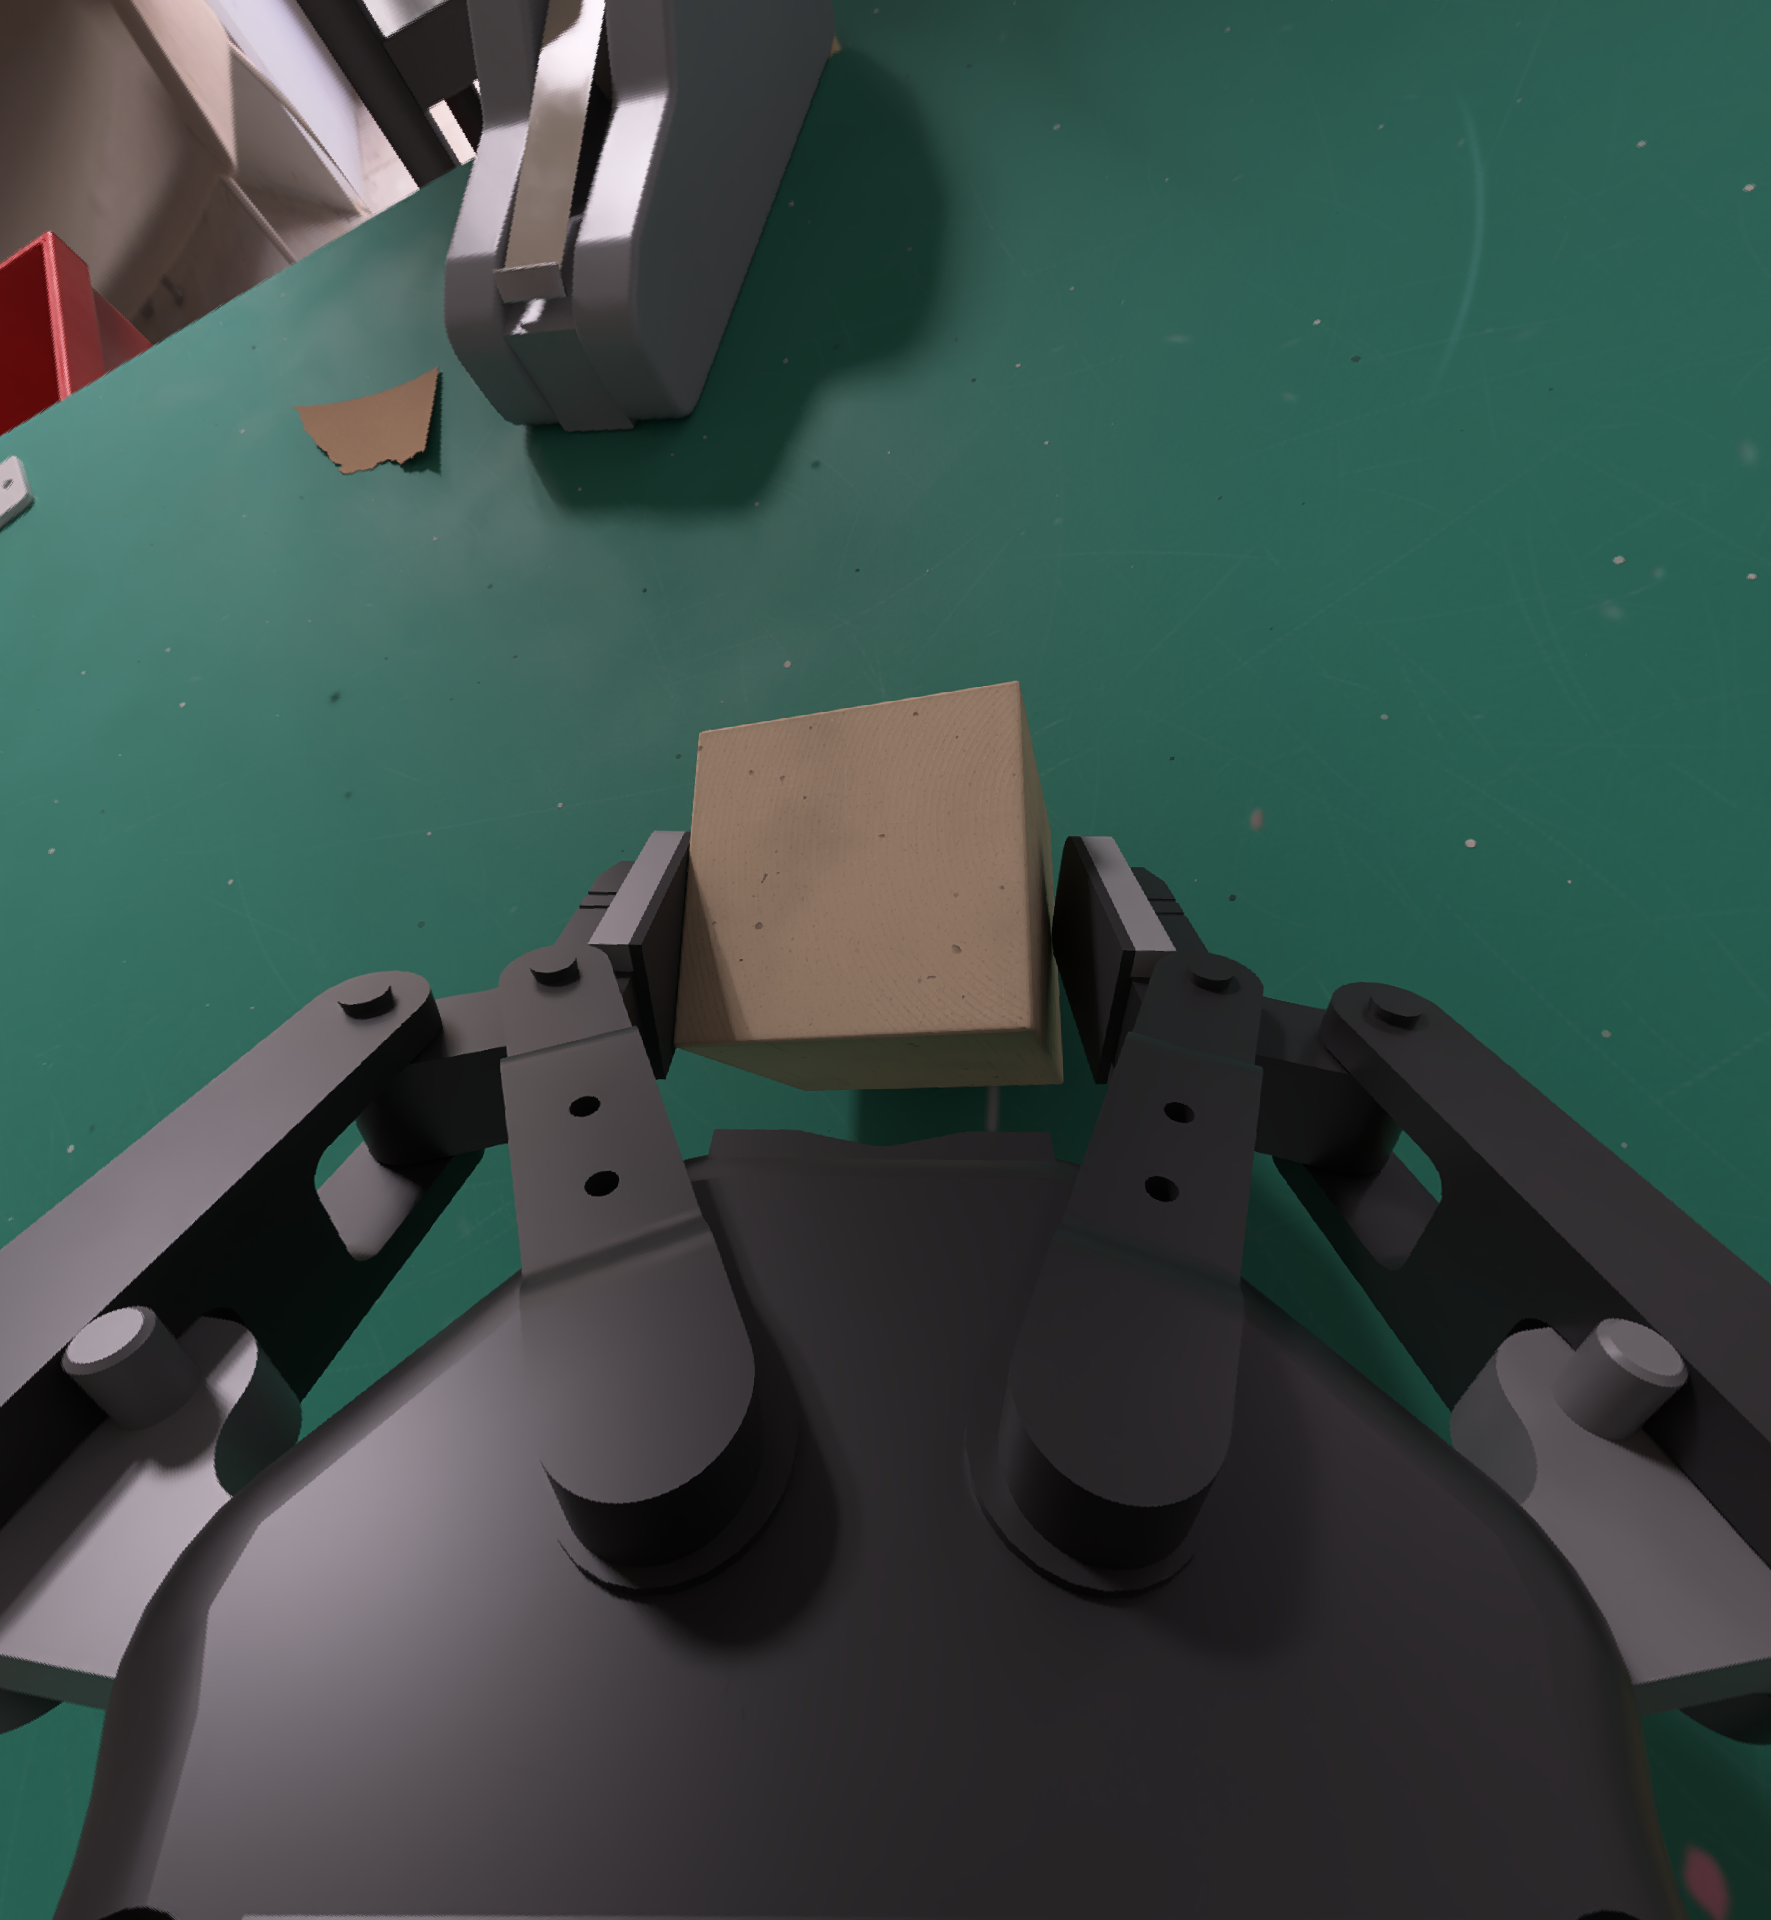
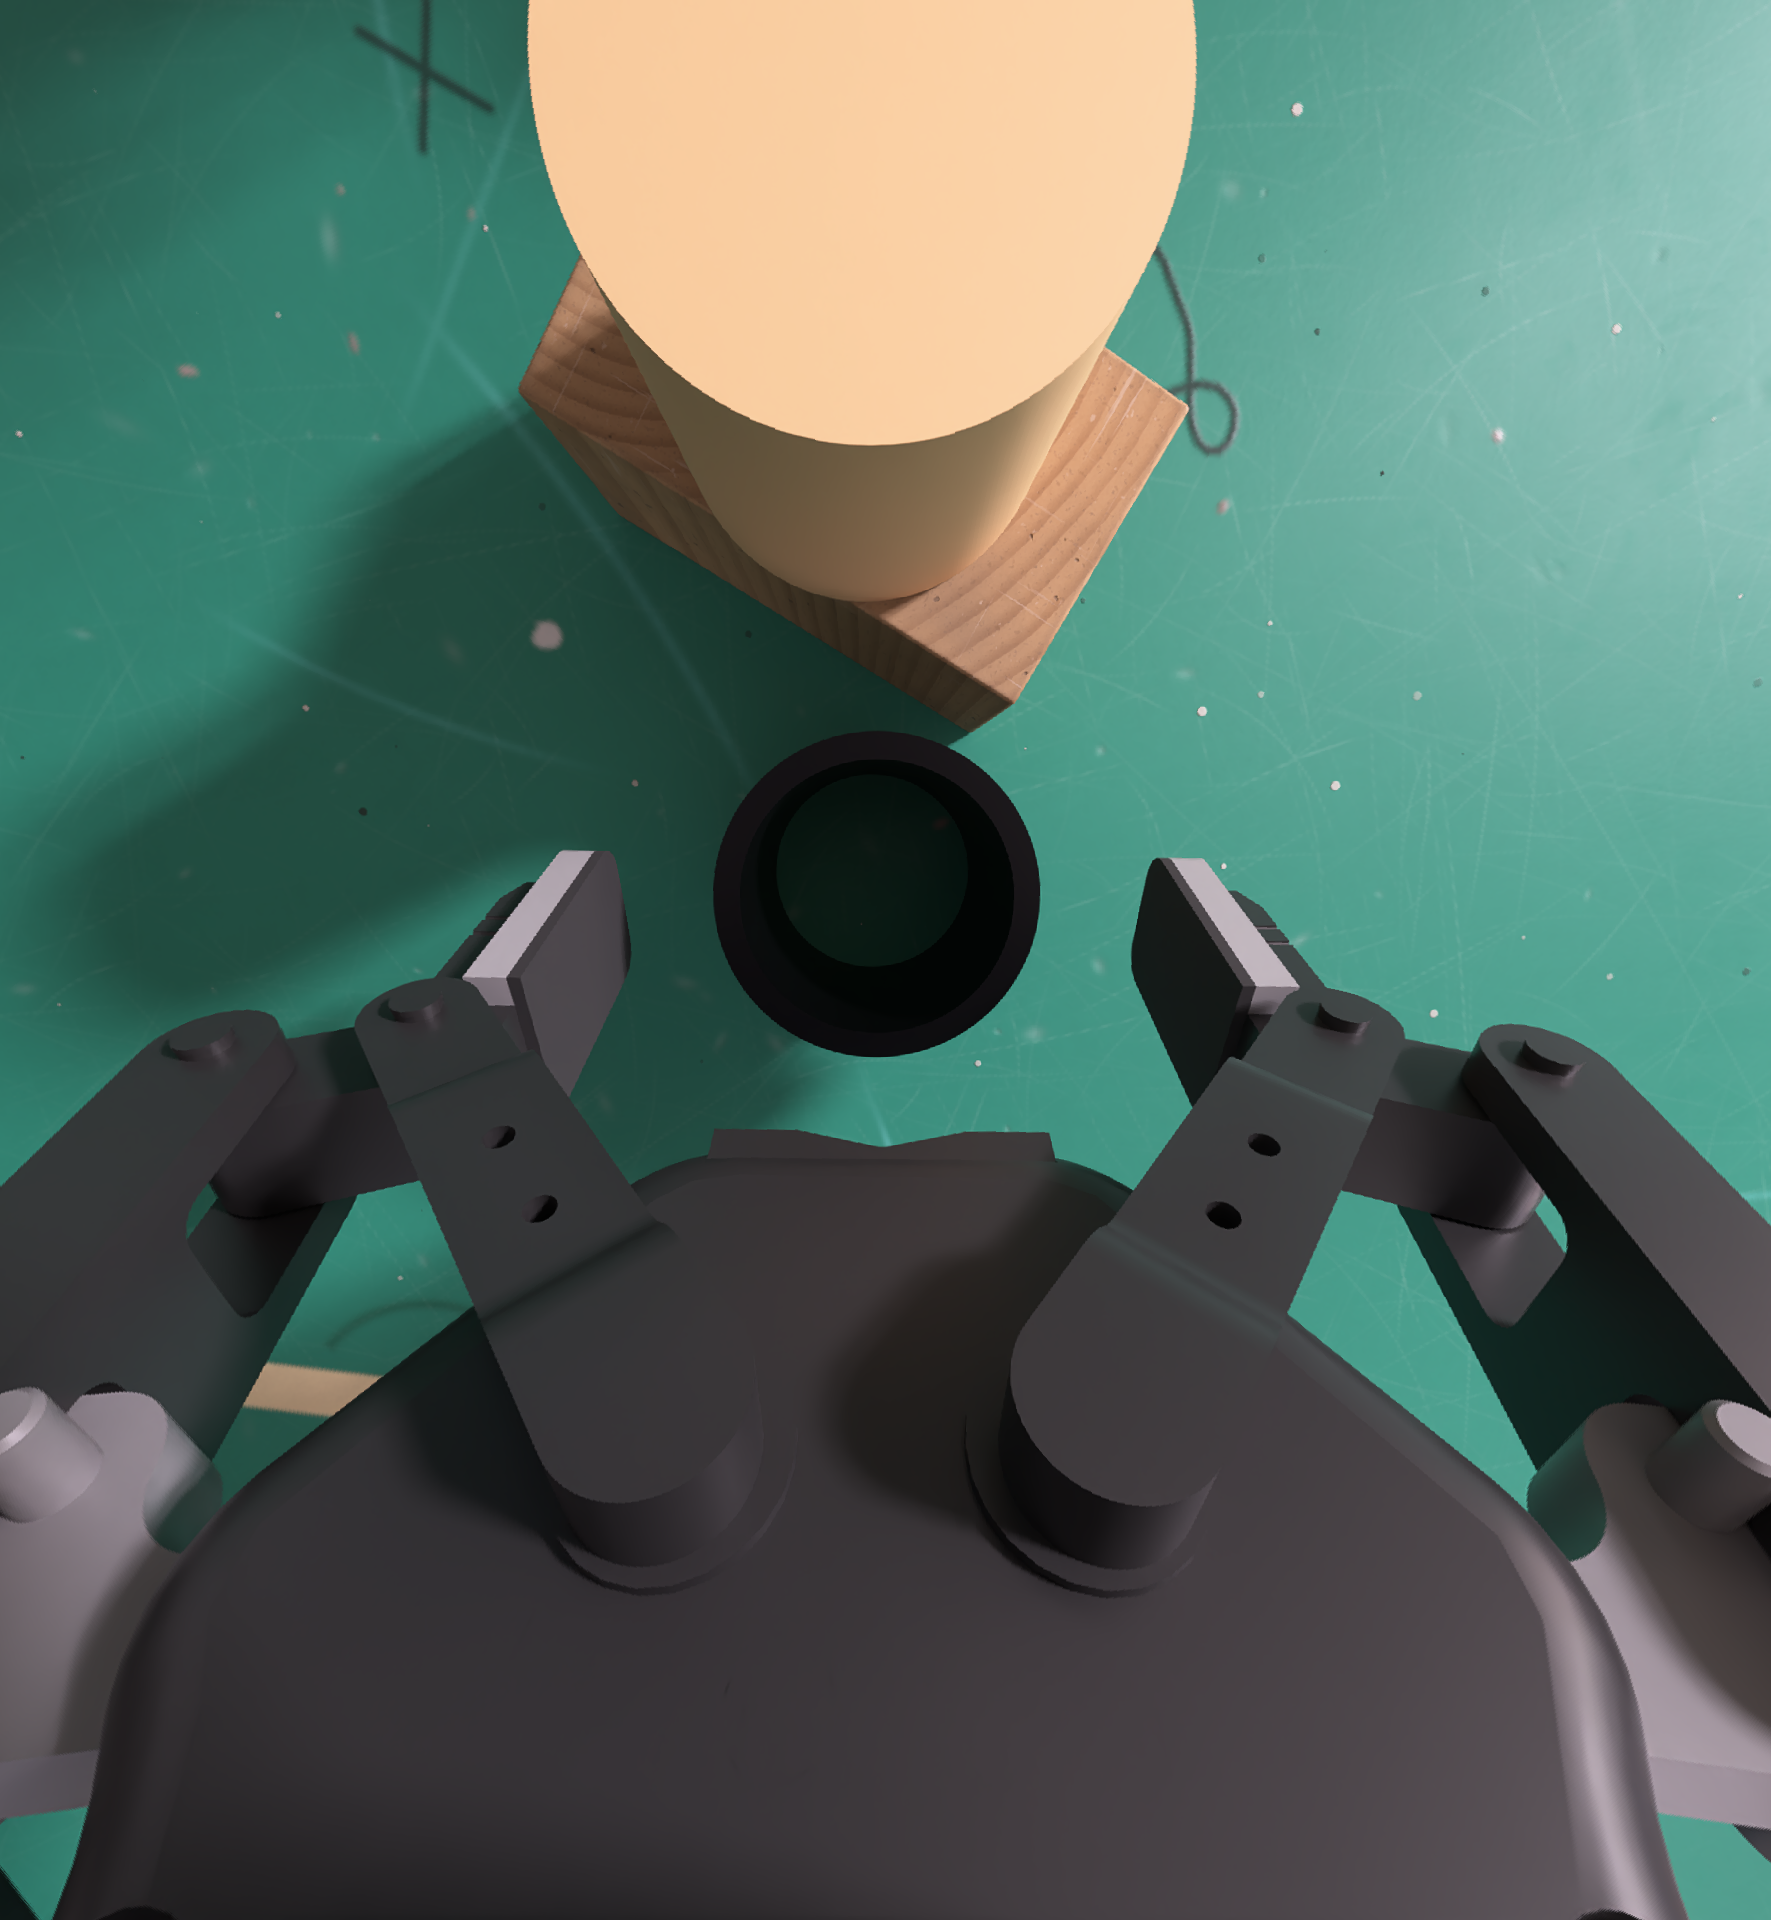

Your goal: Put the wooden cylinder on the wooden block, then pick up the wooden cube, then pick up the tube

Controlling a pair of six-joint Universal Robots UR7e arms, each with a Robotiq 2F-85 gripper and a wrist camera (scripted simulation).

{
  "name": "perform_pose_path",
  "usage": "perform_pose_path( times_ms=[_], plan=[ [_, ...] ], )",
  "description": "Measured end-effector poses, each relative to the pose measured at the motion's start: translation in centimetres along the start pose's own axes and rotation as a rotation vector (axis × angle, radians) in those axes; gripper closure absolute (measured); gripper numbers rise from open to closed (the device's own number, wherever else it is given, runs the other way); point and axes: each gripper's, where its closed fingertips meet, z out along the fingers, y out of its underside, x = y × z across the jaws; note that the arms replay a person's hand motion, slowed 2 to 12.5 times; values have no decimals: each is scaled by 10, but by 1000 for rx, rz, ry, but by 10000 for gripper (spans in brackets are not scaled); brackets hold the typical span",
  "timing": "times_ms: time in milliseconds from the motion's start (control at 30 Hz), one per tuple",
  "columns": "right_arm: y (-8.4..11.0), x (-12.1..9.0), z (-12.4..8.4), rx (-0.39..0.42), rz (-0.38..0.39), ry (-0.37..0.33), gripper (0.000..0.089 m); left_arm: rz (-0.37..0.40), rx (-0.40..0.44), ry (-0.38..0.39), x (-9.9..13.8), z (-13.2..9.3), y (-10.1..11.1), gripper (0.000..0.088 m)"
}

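- Right wrist view: we had the wooden cylinder [image 2: 860, 312] standing on the wooden block [image 2: 1057, 561]; step one looked done.
- Left gripper [image 1: 865, 935] was clamped on the wooden cube [image 1: 865, 894], apparently clear of the green table [image 1: 1380, 520].
- Right gripper [image 2: 876, 925] hung spread around the black tube [image 2: 876, 894], not touching; that grasp remained.

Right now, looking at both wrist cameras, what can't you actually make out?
- Left wrist view: underside of the pale wooden cube, held in the left hand; whether it is clear of the green table is unclear.
- Right wrist view: top of the tall pale wooden cylinder, cut by the upper edge.
- Right wrist view: most of the grained wooden block, under the cylinder.
- Right wrist view: the black tube's height, seen end-on.
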Motion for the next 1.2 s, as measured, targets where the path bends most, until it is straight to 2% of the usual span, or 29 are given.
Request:
perform_pose_path(
  times_ms=[167, 333, 500, 733, 967, 1200],
  plan=[
    [0, -1, 1, -3, -6, -1, 62, 6, 9, 4, -3, -10, -3, 288],
    [-1, -2, 3, -6, -14, 3, 125, 12, 17, 28, -3, -22, -7, 288],
    [-1, -2, 3, -8, -20, 8, 216, 8, 23, 70, -2, -37, -13, 288],
    [-1, -1, 4, -10, -13, 7, 403, -18, 46, 131, -1, -65, -25, 288],
    [1, 1, 3, -12, 10, 3, 403, -70, 66, 225, 9, -99, -40, 288],
    [5, 6, 1, -19, 39, 5, 404, -133, 110, 352, 27, -137, -57, 288]
  ],
)
